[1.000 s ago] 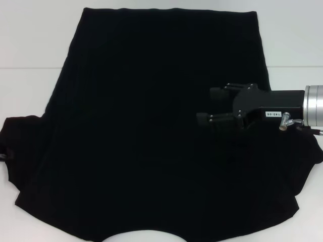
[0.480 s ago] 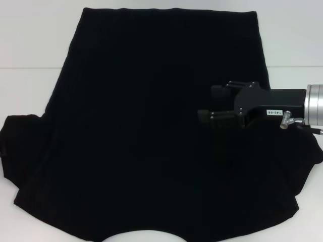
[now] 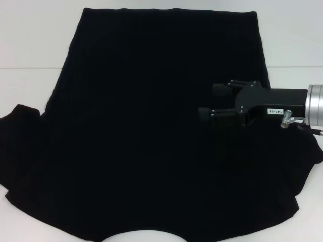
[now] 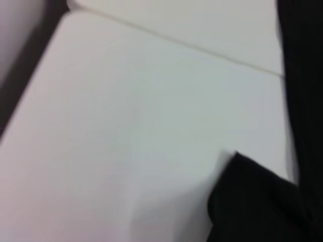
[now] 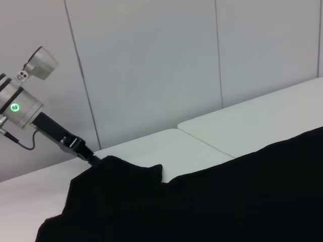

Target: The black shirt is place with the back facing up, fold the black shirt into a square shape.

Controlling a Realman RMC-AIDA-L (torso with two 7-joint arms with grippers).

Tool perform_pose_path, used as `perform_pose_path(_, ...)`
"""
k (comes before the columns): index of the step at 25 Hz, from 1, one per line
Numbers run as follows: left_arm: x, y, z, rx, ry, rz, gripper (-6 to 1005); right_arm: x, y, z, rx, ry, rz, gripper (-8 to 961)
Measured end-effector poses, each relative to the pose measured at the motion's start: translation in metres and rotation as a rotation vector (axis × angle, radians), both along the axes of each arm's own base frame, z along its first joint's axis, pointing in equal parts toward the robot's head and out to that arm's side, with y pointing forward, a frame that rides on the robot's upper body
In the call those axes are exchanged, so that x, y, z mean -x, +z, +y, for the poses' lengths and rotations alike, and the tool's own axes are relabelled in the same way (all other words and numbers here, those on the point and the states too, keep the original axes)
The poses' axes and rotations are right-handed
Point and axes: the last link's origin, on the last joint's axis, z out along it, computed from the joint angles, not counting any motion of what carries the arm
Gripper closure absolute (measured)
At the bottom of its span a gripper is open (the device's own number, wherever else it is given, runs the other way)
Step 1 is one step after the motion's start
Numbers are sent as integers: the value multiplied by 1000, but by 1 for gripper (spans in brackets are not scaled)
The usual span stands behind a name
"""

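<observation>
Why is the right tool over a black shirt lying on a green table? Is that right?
No. The table is white, not green; the head view shows it. The right tool is over the black shirt lying on it.

Desk: white, matte, thin seam line running across far part, visible both sides of garment. Seam also seen in right wrist view.

Black shirt lies directly on desk, spread flat, plain side up, no print visible. Straight hem at far edge, curved neckline cut at near edge. Left sleeve fanned out on desk, slightly rumpled; right sleeve at right edge partly hidden. Fabric covers most of desk centre; bare desk shows far left, far right, along far edge.
</observation>
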Motion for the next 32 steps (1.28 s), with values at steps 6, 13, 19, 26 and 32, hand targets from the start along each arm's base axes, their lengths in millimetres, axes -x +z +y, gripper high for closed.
perform_pose_path(6,1,7,7,-44,-7,38,1000,-2,0,-1,-1,-9,5,29)
perform_pose_path(13,4,10,8,-66,-6,60,999,-2,-1,-2,0,-13,8,29)
perform_pose_path(19,3,12,13,-79,-16,78,999,-2,-1,-2,2,-13,8,29)
perform_pose_path(26,-2,10,15,-67,-29,63,1000,-3,-3,-3,6,-13,10,30)
perform_pose_path(32,-34,-3,14,-4,-174,-133,1000,-4,-3,-2,1,-15,3,30)
